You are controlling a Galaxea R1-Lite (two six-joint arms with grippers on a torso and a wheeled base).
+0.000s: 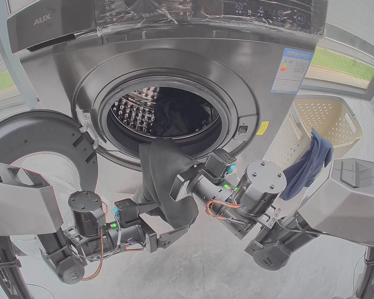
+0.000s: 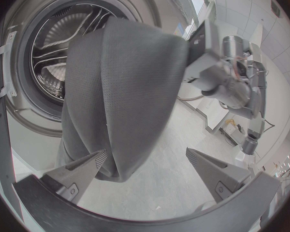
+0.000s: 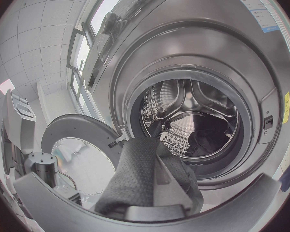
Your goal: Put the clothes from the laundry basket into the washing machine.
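While left pincer [image 2: 145, 151] gapes below, right pincer [image 3: 155, 178] clamps dark garment [image 1: 165, 172].

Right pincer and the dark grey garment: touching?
Touching. The right wrist view shows the dark grey garment clamped between the fingers of the right pincer.

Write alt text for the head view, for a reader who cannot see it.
The right tool grips a dark grey garment hanging before the open washing machine, whose drum holds dark clothes. The left tool sits open at the garment's lower end. At right, a blue garment drapes over the beige laundry basket rim.
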